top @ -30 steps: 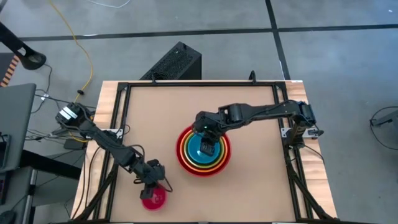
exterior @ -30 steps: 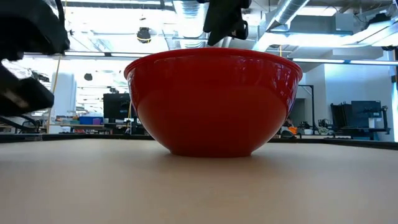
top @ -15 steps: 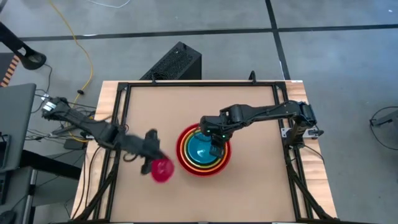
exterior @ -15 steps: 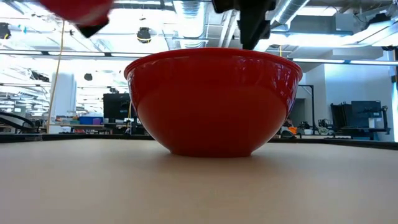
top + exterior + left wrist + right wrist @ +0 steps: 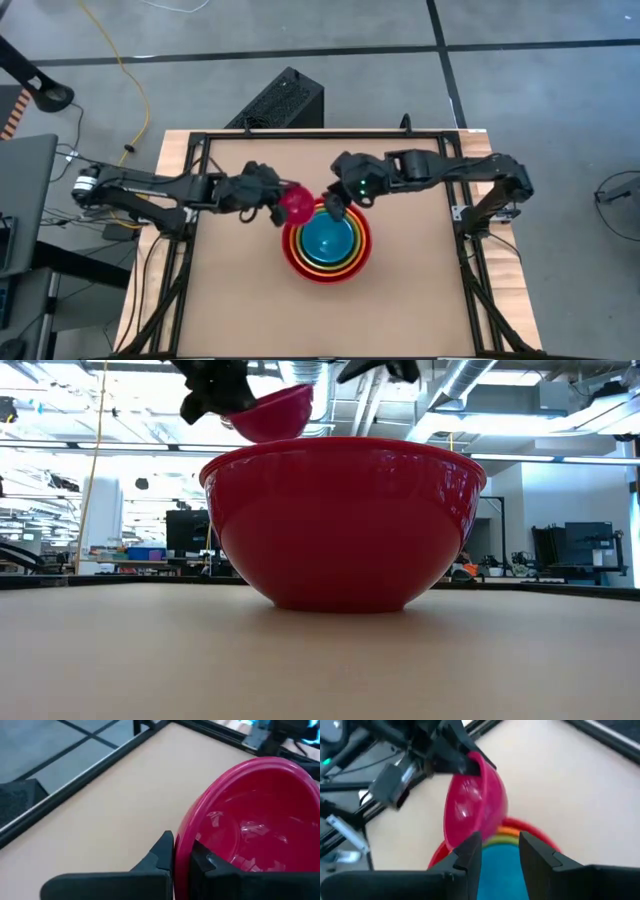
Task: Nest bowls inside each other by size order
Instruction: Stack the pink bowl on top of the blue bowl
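A small pink-magenta bowl hangs in the air over the far-left rim of the stack, shut in my left gripper. It also shows in the low view. The stack stands on the table: a large red bowl holds the orange bowl, the lime green bowl and the teal blue bowl. My right gripper is open and empty above the stack's far rim, just right of the small bowl. My left gripper pinches the small bowl's rim, one finger inside the bowl and one outside. The fingers come from the table's left. The bowl is lifted clear and tilted, its opening turned up and toward the left.
A black frame runs round the brown tabletop. A black box lies on the floor beyond the far edge. There is bare table at the stack's left, right and near sides.
My left gripper has lifted the small pink-magenta bowl off the table's near-left part and carried it up, right and toward the far edge, over the stack's rim. My right gripper has risen from above the teal bowl and gone toward the far edge.
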